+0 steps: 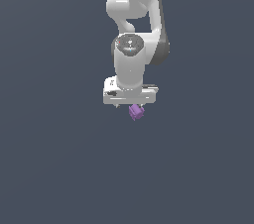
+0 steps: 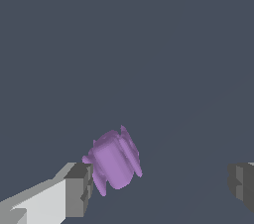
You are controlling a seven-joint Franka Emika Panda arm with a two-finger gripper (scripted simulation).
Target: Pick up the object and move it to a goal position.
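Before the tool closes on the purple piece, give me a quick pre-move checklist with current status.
1. Tool open: ok, wide gap between the fingertips in the wrist view.
2. Purple object between the fingers: ok, but off-centre, right beside one finger and far from the other.
3. Contact with the near finger: cannot tell, they look touching or nearly so.
4. Tool height over object: cannot tell; the exterior view shows the object just under the tool body.
5. Goal position visible: not ok, no marker in either view.
6. Obstacles nearby: ok, none seen.
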